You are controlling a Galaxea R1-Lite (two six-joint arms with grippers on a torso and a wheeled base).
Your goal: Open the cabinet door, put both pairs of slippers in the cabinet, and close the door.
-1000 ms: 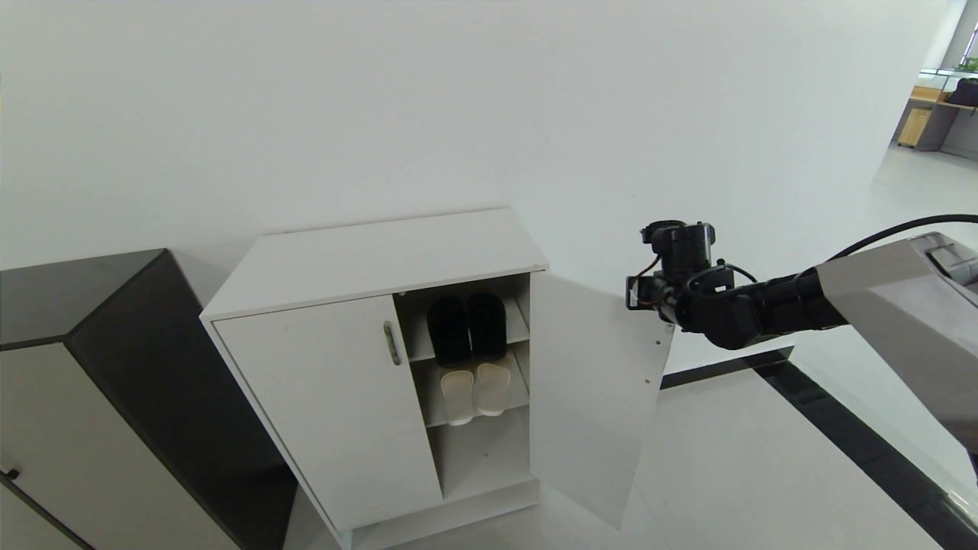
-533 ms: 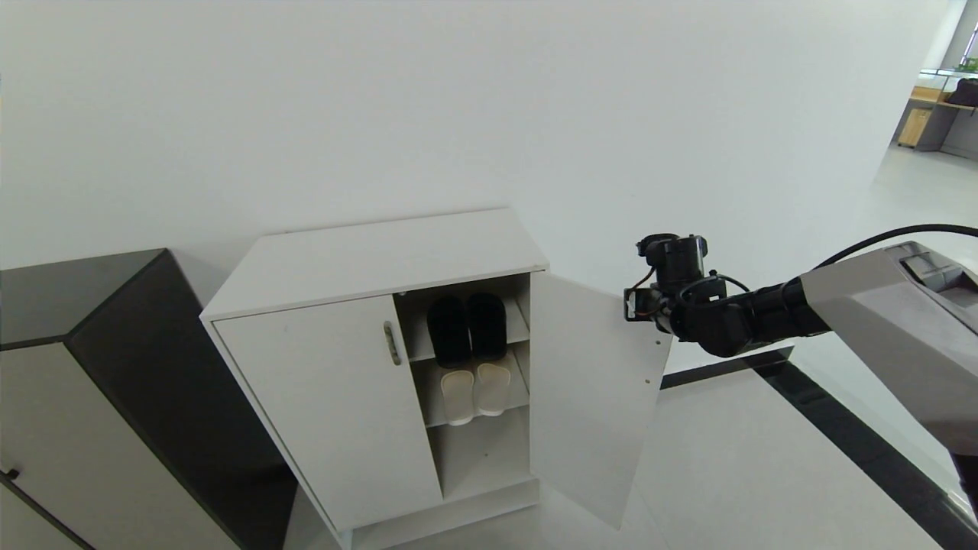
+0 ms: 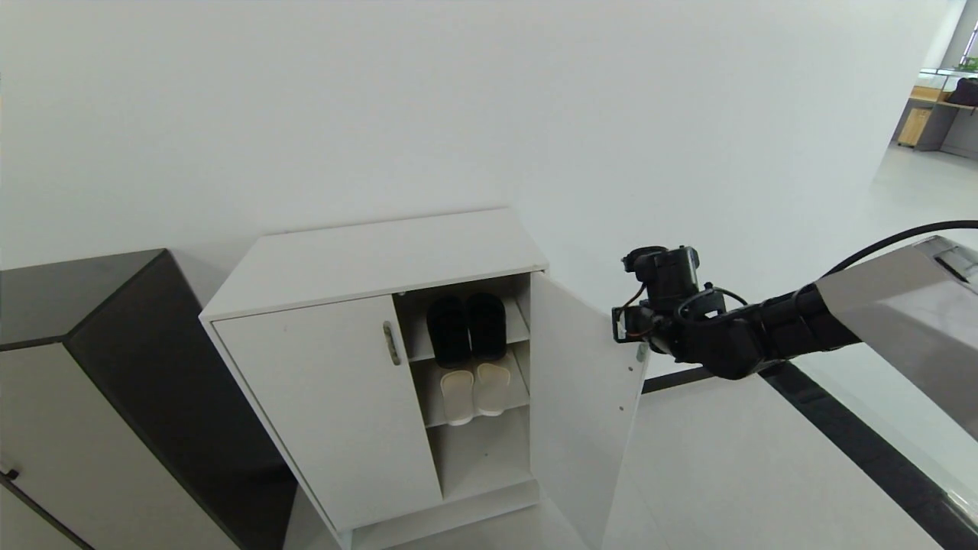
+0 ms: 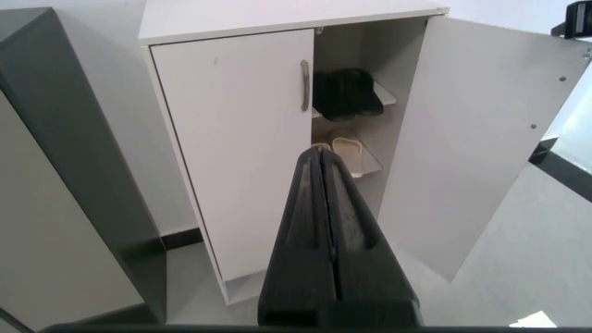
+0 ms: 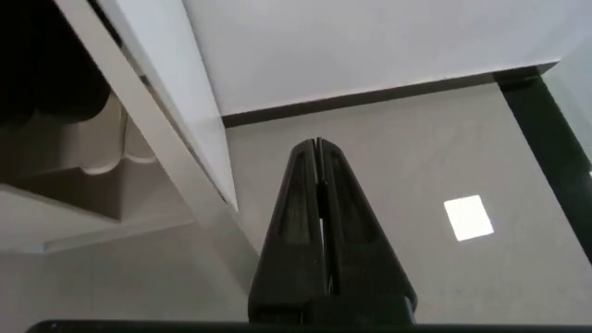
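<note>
The cabinet [image 3: 367,260] is a plain white, matte box with flat panel doors. One door is closed and has a slim metal handle [image 3: 391,343], and the other door [image 3: 581,397] stands open. Smooth, rounded black slippers [image 3: 466,328] lie on the top shelf, with white slippers [image 3: 475,391] on the shelf below. The right hand [image 5: 319,157], pinched closed and empty, is just beside the open door's free edge. The left hand [image 4: 324,199], also closed and empty, faces the cabinet front.

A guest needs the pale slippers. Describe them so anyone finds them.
Find the white cabinet by the wall, its right door open. Inside, on the second shelf down, sits the white pair of slippers, right below the black pair; it alone is pale.
</note>
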